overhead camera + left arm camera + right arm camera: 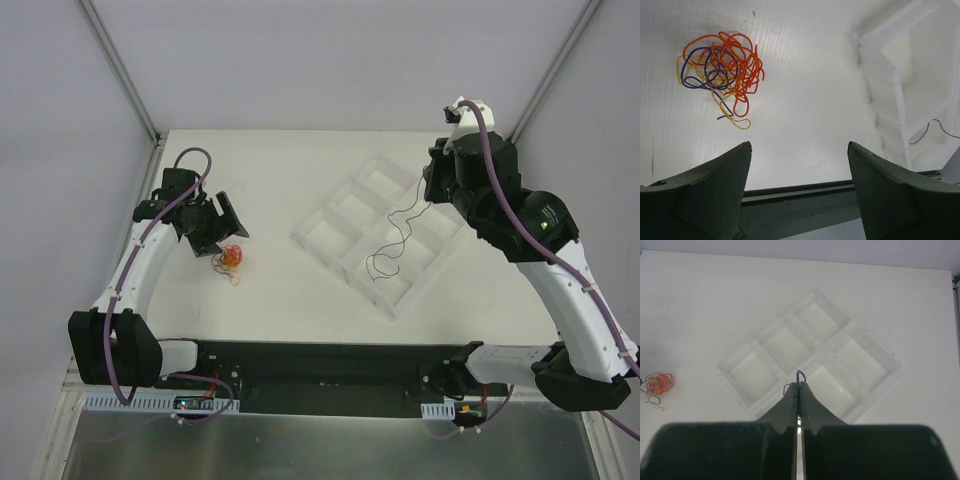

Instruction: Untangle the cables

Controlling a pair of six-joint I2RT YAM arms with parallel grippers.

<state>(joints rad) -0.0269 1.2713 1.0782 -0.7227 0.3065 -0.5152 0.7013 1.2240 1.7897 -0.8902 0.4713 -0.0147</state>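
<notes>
The white bench (280, 290) carries a white tray (318, 215) with several compartments, set at an angle on the right half. The right claw (799, 385) hangs above the tray, clenched partway along one thin dark cable (395, 235). That cable dangles in loose waves, with its lower curl over the near compartments; whether it touches the tray I cannot tell. The left claw (799, 150) is released, jaws wide, hovering low just beside the small tangle of cables (722, 67), a ball of orange-red, yellow and purple strands lying on the bench well left of the tray.

The step in hand looks like laying the separated dark cable into the tray. To do it well, lower the right claw slowly so that the slack piles inside one compartment rather than draping over a divider, and let go only once most of the length lies down. For the tangle, the yellow tail poking out at its edge seems the best start: pinch that strand alone, and pull gently away from the ball
</notes>
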